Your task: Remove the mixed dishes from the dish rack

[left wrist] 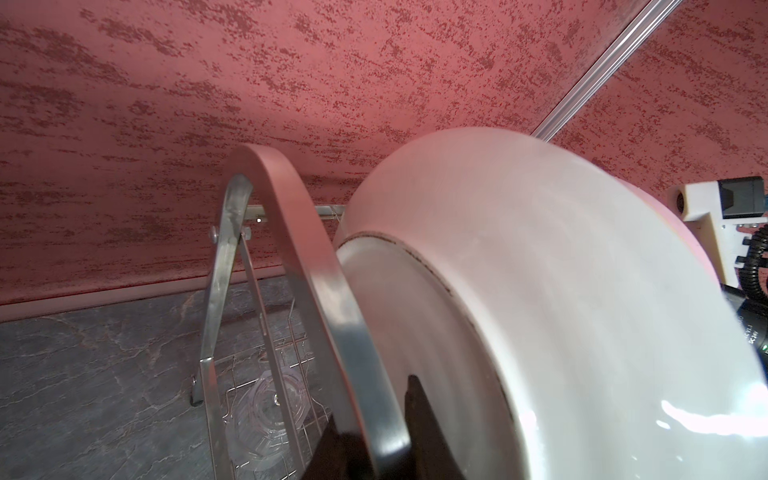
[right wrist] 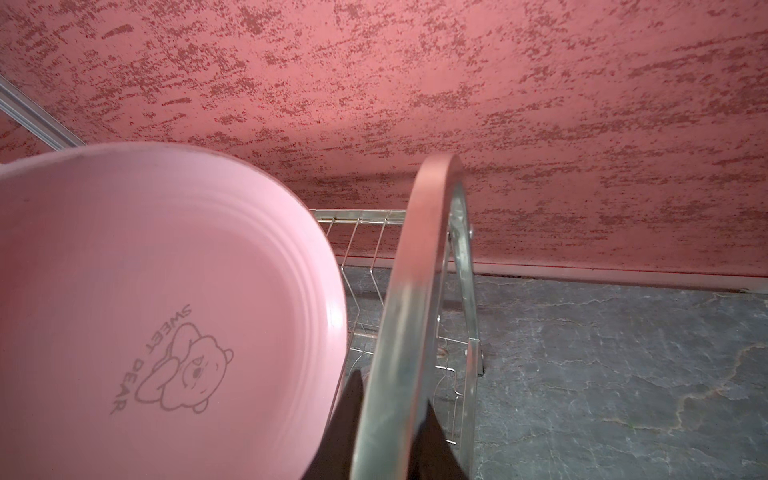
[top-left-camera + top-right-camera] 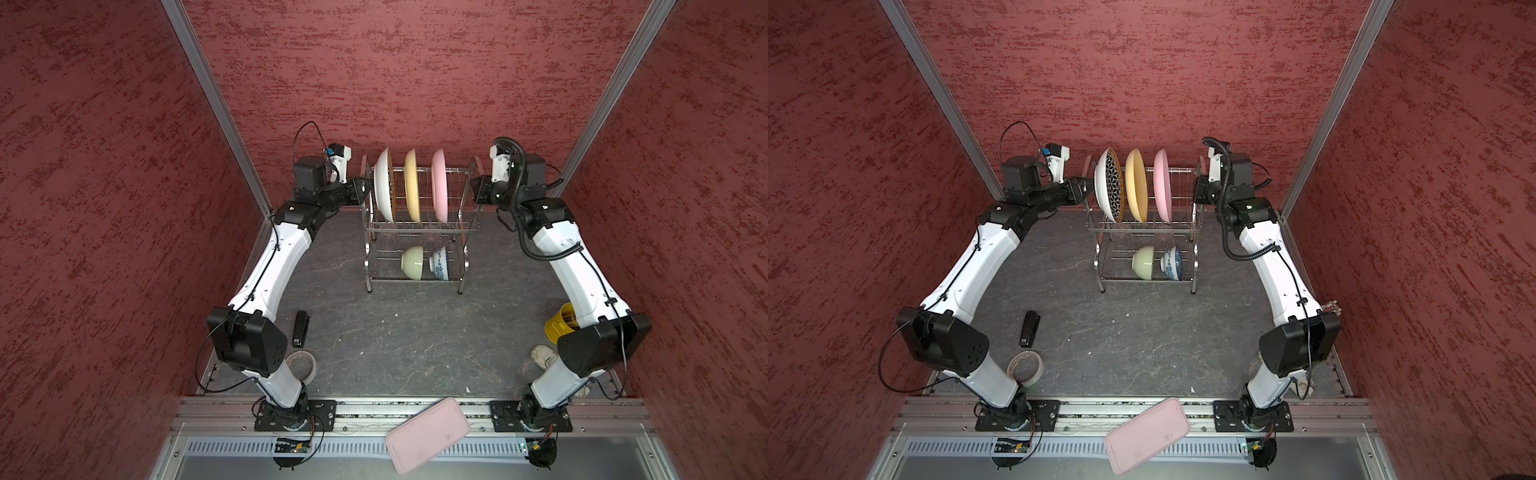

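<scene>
Gripping, left: the left gripper (image 1: 372,409) has one dark finger on each side of the rounded left side frame (image 1: 291,232); the jaws look pressed on this steel band.
Gripping, right: the right gripper (image 2: 390,395) is closed on the right side frame (image 2: 419,257) in the same way.
Rack place: the dish rack (image 3: 415,229) stands at the back of the table (image 3: 395,332), between both arms.
Upper tier: black-and-white geometric plate (image 3: 1111,187), yellow-orange plate (image 3: 412,185), pink plate (image 3: 439,185), all on edge.
Lower tier: pale green bowl (image 3: 412,262) and blue-floral bowl (image 3: 440,263), on their sides; a clear cup (image 1: 268,409) shows on a wire grid low in the rack.
Handling: I judge the rack stiff but top-heavy; the dishes are loose, smooth, breakable.
Where to hold: each plate by its free upper rim; the rack only level, by both frames together.
</scene>
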{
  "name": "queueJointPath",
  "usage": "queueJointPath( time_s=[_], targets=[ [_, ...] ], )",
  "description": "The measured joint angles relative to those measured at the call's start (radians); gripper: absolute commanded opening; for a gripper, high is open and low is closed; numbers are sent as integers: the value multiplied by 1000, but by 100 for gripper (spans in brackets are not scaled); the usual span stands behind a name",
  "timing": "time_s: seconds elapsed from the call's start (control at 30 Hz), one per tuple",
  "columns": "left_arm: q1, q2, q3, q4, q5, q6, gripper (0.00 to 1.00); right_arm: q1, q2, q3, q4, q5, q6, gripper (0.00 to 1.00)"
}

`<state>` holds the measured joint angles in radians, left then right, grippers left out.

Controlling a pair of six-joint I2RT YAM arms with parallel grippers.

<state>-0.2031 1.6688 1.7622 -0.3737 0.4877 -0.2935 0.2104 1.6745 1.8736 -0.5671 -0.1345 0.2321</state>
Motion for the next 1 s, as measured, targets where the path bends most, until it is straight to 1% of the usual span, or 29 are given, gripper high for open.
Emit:
queueJointPath(
  time_s=[0.13, 0.3, 1.0],
  targets=[
    [-1, 15, 21, -11, 0, 3, 9, -3, 5, 3, 5, -1, 1, 14],
    [-1, 28, 43, -28, 0, 8, 8, -6, 14, 14, 5, -1, 3, 14],
    [-4, 202, 253, -52, -22, 6, 8, -45, 207, 254, -36, -23, -21, 13]
  ],
)
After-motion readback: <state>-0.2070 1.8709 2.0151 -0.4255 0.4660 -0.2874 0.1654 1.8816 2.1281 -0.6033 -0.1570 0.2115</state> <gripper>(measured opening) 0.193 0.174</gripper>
